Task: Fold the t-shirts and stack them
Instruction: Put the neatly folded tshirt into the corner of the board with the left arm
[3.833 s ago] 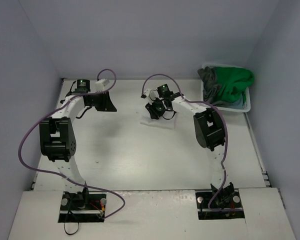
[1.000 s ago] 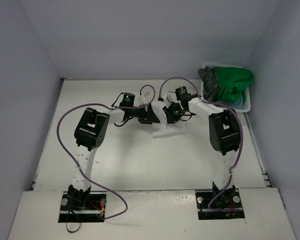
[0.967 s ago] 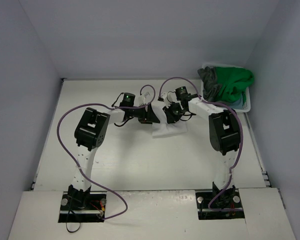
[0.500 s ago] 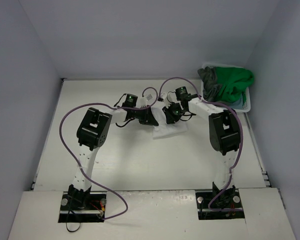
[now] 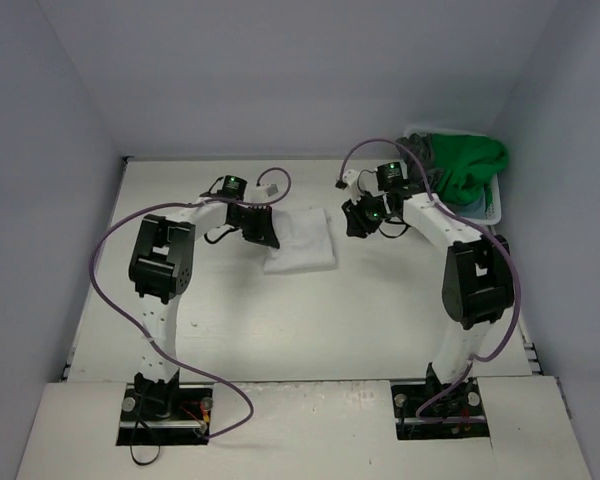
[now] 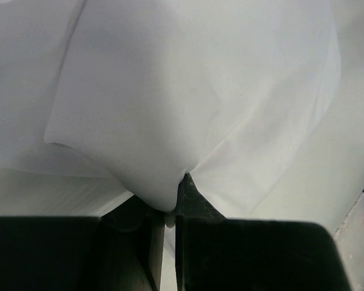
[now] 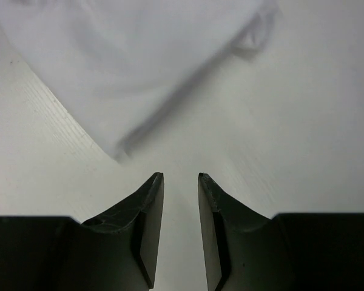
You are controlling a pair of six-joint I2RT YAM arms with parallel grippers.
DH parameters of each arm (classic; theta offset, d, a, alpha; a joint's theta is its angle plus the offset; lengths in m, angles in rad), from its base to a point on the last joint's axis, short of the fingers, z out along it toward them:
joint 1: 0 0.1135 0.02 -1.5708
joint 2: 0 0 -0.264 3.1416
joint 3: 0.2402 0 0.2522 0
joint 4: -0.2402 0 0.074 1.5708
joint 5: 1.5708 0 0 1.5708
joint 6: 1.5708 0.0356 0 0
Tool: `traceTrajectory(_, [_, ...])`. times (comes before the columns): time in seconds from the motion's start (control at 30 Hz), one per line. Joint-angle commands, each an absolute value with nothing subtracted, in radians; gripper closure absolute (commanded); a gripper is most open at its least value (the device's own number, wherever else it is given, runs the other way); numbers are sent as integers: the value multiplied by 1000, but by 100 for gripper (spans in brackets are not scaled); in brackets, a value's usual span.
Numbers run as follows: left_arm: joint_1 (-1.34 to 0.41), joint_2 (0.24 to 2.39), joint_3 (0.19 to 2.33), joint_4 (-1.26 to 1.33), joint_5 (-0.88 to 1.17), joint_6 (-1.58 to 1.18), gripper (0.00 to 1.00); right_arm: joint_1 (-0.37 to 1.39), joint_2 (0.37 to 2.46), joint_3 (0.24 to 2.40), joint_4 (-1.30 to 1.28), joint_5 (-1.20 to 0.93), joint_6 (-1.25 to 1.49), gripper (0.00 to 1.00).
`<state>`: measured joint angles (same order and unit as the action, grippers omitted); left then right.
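Clamped tight, the left gripper (image 6: 168,219) pinches the left edge of the folded white t-shirt (image 5: 300,240) at mid-tabletop (image 5: 280,330). The right gripper (image 7: 181,180), jaws parted and empty, hovers just off the shirt's right edge. Open tabletop spreads nearer; the other t-shirts (image 5: 465,165) fill the basket (image 5: 495,212) far right.

From the left wrist the white shirt (image 6: 170,91) runs off the top and left edges, and its pinched fold covers the tips of the left gripper (image 6: 170,205). From the right wrist its edge is blurred. In the far-right basket (image 5: 497,208) the green shirt (image 5: 470,160) hides most cloth beneath it.
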<state>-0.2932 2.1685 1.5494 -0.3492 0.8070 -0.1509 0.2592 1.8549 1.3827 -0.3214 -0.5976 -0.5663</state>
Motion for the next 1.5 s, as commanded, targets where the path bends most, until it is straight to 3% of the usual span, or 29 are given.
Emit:
traceTrajectory(0.0, [-220, 2060, 1617, -533, 740, -2, 100, 230, 1750, 1387, -337, -638, -580, 74])
traceTrajectory(0.3, [-39, 2040, 1726, -770, 534, 293, 100, 216, 1666, 1350, -353, -664, -565, 74])
traceTrajectory(0.67, [123, 2083, 1841, -779, 143, 437, 100, 216, 1566, 1307, -354, -718, -523, 75])
traceTrajectory(1.07, [161, 2239, 2038, -706, -46, 466, 100, 215, 1511, 1292, -353, -762, -492, 76])
traceTrajectory(1.47, [163, 2330, 2056, -600, -207, 520, 100, 213, 1517, 1279, -350, -778, -489, 77])
